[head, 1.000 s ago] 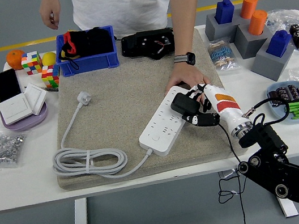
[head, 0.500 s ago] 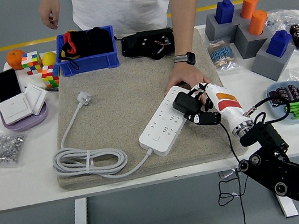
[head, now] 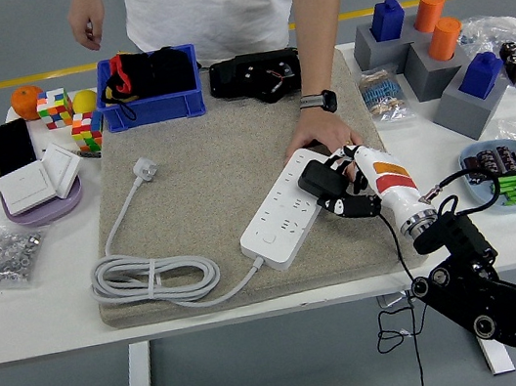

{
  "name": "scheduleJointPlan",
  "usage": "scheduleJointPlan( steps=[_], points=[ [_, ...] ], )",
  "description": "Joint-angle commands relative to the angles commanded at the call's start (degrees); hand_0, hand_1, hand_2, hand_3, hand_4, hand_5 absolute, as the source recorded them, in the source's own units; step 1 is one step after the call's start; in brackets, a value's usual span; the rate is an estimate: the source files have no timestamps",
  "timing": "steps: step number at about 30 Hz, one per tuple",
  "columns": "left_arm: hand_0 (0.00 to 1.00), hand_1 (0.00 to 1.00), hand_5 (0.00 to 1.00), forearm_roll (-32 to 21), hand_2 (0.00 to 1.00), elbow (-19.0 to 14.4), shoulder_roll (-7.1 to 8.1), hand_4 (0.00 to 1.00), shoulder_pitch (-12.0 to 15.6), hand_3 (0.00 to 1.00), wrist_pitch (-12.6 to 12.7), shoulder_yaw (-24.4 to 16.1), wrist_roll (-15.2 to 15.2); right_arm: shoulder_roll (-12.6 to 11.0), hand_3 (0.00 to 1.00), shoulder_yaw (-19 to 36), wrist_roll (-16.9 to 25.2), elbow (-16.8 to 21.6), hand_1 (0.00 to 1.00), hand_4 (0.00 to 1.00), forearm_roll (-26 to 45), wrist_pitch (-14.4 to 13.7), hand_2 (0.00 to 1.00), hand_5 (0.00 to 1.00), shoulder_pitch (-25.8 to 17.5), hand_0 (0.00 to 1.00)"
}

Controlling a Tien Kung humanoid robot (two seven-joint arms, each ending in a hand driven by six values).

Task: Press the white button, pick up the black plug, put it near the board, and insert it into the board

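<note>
A white power strip (head: 286, 210) lies diagonally on the beige mat (head: 203, 162). My right hand (head: 344, 184) is shut on the black plug (head: 317, 181) and holds it over the strip's far right end. A person's hand (head: 322, 133) rests on that same end of the strip. The strip's white cord (head: 153, 275) lies coiled at the left, with its white plug (head: 144, 167) further back. My left arm is out of view.
A blue bin (head: 149, 87) and a black device (head: 255, 76) stand at the back. Cubes (head: 55, 106), a purple tray with switches (head: 39, 185) and a bag of screws (head: 6, 257) lie left. Grey blocks (head: 435, 64) and a dish of parts (head: 508, 176) sit right.
My right hand has shifted slightly with the black plug over the strip's end. The person's hand has stayed on the strip.
</note>
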Motion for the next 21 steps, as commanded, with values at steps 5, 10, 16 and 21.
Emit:
scheduleJointPlan(
  steps=[5, 10, 16, 21],
  points=[
    [0.685, 0.677, 0.198, 0.07, 0.658, 0.00, -0.01, 0.562, 0.00, 0.686, -0.02, -0.01, 0.01, -0.03, 0.564, -0.22, 0.14, 0.13, 0.410, 0.839, 0.80, 0.14, 0.432, 0.002, -0.01, 0.440],
    [0.685, 0.677, 0.198, 0.06, 0.658, 0.00, -0.06, 0.562, 0.07, 0.686, -0.02, -0.04, 0.03, 0.01, 0.628, -0.34, 0.53, 0.19, 0.516, 0.968, 1.06, 0.42, 0.520, 0.096, -0.06, 0.512],
    [0.685, 0.677, 0.198, 0.01, 0.658, 0.00, -0.09, 0.562, 0.07, 0.686, -0.04, 0.01, 0.03, 0.04, 0.708, -0.42, 1.13, 0.18, 0.630, 0.998, 1.57, 0.81, 0.596, 0.177, -0.10, 0.609],
    [0.685, 0.677, 0.198, -0.07, 0.658, 0.00, -0.14, 0.562, 0.12, 0.686, -0.05, 0.04, 0.05, 0.05, 0.757, -0.34, 1.33, 0.18, 0.728, 0.998, 1.61, 1.09, 0.692, 0.224, -0.06, 0.731]
  ],
)
